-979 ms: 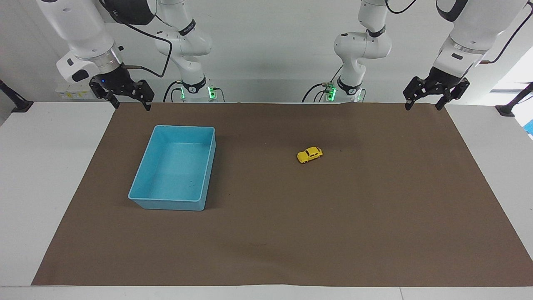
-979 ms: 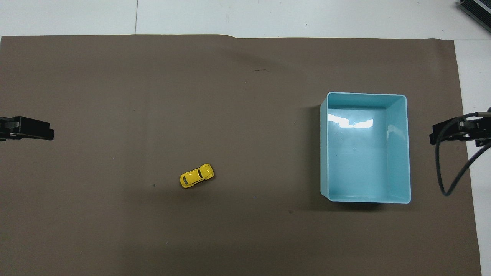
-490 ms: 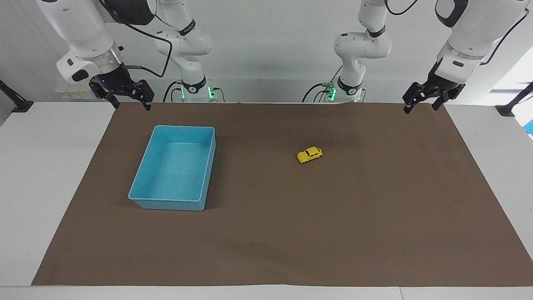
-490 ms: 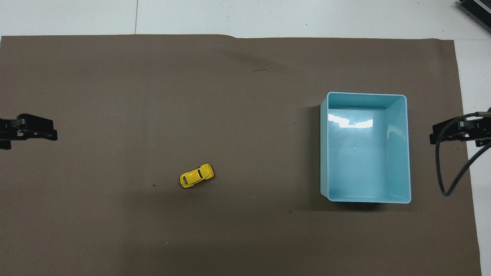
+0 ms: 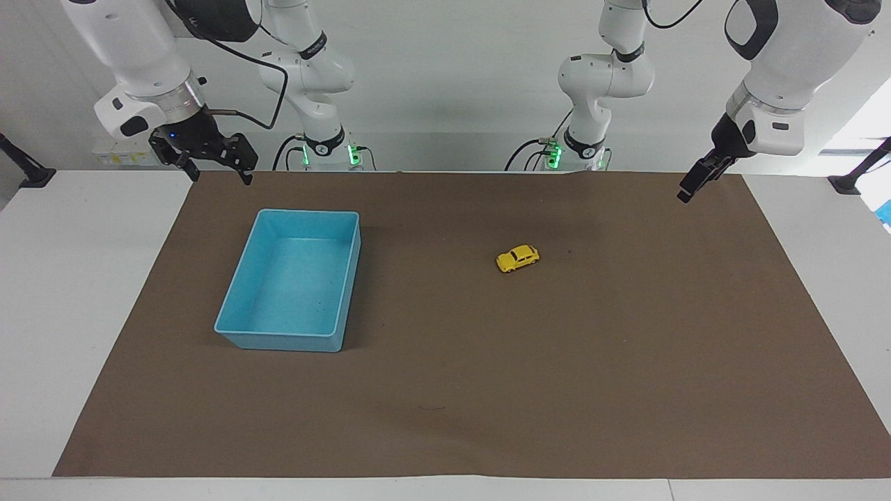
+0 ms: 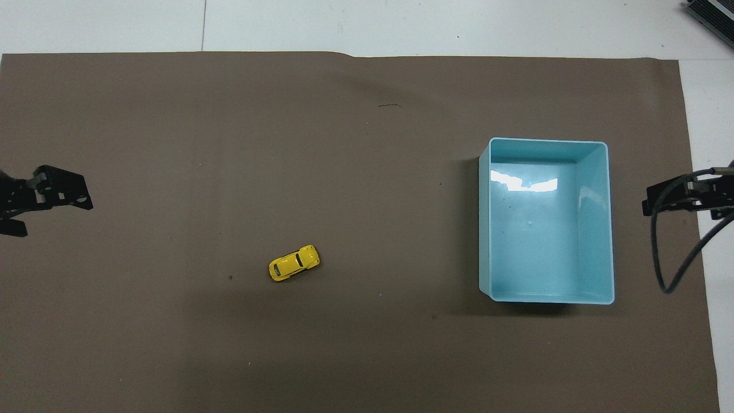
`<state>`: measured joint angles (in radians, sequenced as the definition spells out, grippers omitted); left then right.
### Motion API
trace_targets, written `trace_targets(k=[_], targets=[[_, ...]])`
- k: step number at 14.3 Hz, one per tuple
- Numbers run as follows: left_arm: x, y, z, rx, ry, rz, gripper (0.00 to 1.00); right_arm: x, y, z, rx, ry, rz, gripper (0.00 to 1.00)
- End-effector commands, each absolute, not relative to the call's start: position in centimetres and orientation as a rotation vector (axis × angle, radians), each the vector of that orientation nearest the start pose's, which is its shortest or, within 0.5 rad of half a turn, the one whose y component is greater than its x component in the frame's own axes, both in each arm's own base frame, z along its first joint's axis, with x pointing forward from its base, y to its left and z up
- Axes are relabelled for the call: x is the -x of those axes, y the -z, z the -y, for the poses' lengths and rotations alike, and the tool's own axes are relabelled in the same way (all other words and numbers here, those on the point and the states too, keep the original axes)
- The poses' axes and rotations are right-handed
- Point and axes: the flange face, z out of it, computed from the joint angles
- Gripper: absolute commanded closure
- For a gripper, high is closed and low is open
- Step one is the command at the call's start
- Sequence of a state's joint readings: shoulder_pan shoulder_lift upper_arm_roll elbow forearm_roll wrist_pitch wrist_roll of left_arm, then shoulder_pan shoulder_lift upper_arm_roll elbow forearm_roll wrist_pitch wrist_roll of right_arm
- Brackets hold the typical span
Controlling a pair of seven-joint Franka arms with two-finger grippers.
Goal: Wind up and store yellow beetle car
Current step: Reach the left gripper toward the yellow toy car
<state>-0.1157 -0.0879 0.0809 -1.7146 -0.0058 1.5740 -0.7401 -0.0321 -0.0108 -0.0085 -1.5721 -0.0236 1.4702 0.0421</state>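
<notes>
1. Left claw (image 5: 686, 193) up over the mat (image 5: 626, 362) edge at its own end – fingers spread, holding nothing.
2. Right claw (image 5: 217, 167) over the mat's right-hand edge, waiting, spread.
3. Yellow beetle car (image 5: 518, 258) on the mat mid-worktop, well apart from both claws.
4. Blue bin (image 5: 230, 306) toward right arm's end – nothing in it.

A robotics lab: two white robot arms (image 5: 598, 76) bolted along a white table (image 5: 69, 278) under brown paper matting (image 5: 487, 383).
</notes>
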Motion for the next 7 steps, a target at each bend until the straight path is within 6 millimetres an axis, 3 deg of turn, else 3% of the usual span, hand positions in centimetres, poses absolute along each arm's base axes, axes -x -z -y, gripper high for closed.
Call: trace_targets(k=[1,7], targets=[[-52.0,-59.5,1.7,2.82,-0.091,1.382,0.0,-53.9,-62.2,2.5,3.155,-0.15,-0.133,0.0],[-52.9,-58.2,3.7,2.558,-0.046,1.85,0.0,-53.9,-62.2,2.5,3.155,-0.15,-0.133,0.0]])
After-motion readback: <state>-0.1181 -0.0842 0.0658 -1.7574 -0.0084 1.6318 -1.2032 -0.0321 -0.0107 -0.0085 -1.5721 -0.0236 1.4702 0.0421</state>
